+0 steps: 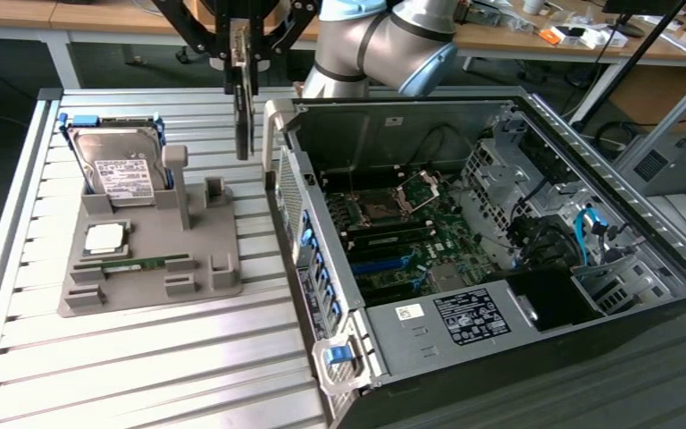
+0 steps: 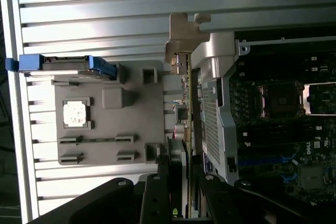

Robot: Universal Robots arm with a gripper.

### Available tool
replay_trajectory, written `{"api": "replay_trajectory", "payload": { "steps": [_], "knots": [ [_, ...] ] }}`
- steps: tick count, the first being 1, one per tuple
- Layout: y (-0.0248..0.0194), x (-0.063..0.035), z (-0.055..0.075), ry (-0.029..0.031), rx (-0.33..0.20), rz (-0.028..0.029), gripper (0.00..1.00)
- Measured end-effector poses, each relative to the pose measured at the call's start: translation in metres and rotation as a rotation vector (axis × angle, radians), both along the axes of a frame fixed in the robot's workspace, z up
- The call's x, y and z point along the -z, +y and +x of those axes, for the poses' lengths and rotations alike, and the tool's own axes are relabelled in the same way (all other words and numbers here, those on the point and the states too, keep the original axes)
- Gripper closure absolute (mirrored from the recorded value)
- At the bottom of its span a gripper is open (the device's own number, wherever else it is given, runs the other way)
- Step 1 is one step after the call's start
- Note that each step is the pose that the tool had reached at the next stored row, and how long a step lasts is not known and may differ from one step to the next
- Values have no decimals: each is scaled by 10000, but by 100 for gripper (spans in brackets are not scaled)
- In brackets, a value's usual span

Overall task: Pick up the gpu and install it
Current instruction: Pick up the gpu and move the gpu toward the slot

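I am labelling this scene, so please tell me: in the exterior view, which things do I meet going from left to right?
Hard drive → gpu → motherboard → blue cable.

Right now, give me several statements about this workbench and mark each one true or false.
1. The gripper is shut on the gpu, which hangs on edge above the table. True.
2. The gpu sits in a motherboard slot. False: it hangs outside the computer case, between it and the grey fixture.
3. The hard drive stands upright in the grey fixture. True.
4. The computer case is closed. False: its side is open and the motherboard shows.
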State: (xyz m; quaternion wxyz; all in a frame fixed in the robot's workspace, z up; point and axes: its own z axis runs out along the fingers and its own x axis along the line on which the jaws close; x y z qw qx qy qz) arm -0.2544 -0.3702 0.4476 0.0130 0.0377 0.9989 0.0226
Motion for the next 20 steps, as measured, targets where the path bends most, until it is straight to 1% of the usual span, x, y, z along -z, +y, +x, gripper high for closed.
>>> {"api": "replay_trajectory", "payload": {
  "steps": [6, 20],
  "knots": [
    [0, 0, 11, 0, 0, -7, 73],
    [0, 0, 45, 0, 0, -46, 73]
  ]
}}
